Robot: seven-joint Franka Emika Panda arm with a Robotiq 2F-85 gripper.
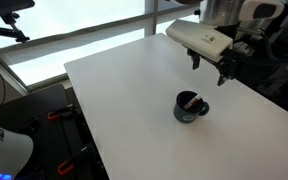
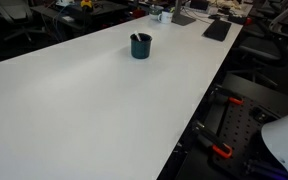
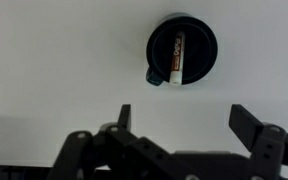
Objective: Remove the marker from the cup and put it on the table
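The cup (image 1: pixel 191 108) is a squat dark mug standing on the white table (image 1: pixel 124 90). It also shows in an exterior view (image 2: pixel 141 47) and from above in the wrist view (image 3: pixel 182 50). The marker (image 3: pixel 174 58) lies inside the cup, leaning on its rim, with a dark and red body and a white end. It shows as a light stick in an exterior view (image 1: pixel 193 101). My gripper (image 1: pixel 211 66) hangs above the table, behind the cup and apart from it. In the wrist view its fingers (image 3: pixel 187 122) are spread wide and hold nothing.
The table's edges drop off to the floor and to dark equipment with red clamps (image 2: pixel 224 140). Keyboards and clutter (image 2: pixel 216 30) lie at the table's far end. A window (image 1: pixel 74 20) runs behind the table.
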